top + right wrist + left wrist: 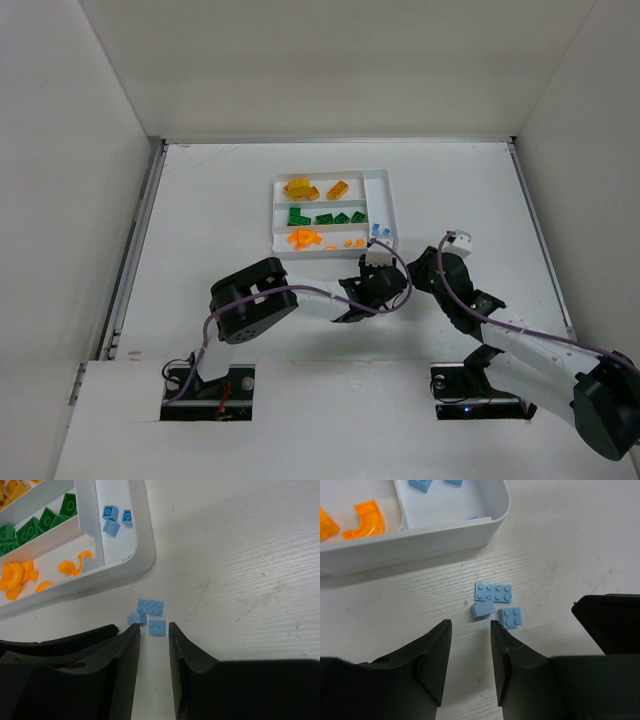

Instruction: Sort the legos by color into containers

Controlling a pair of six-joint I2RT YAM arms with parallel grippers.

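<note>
the left gripper (469,629) is spread and empty, its gap aimed at three pale blue plastic lego bricks (493,592) that lie loose on the white worktop (570,540), just ahead and slightly to its right. the right gripper (154,635), likewise spread and empty, looks nearer: the small square blue brick (157,627) sits at the mouth of its gap. the long blue brick (150,607) lies crosswise to both. both arms reach low toward the near right corner of the white shallow plastic tray (144,560), whose narrow end slot (117,545) holds blue pieces.
</note>
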